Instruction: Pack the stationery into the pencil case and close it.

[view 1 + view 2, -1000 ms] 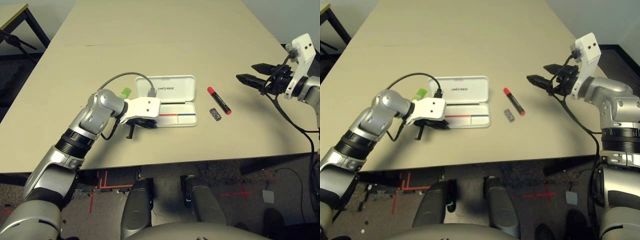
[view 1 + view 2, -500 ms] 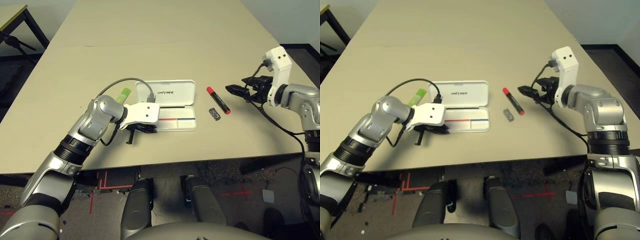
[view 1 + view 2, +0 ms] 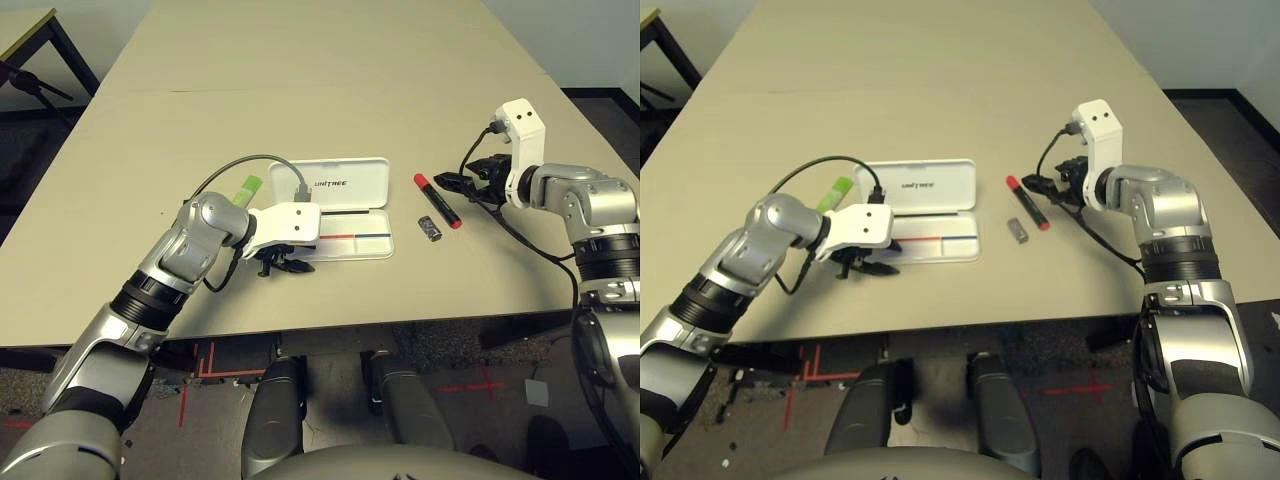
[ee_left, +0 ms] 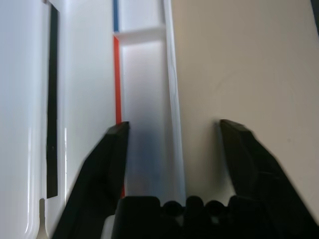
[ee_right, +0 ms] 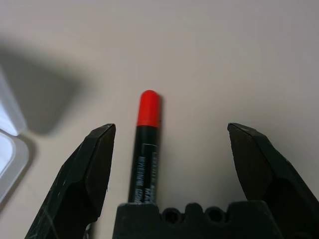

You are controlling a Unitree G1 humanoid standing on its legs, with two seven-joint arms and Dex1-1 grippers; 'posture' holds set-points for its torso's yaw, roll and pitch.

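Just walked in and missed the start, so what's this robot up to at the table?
It is packing stationery into an open white pencil case. The right gripper, jaws open, is lined up over the red marker, not yet gripping it. The left gripper, jaws open, sits at the case's near edge. A small dark block and a green stick lie on the table, still unpacked.

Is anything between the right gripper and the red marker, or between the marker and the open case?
Nothing visible blocks either path. The open right gripper is close to, but not yet around, the red marker; bare table lies between it and the pencil case, with the dark block nearer the robot.
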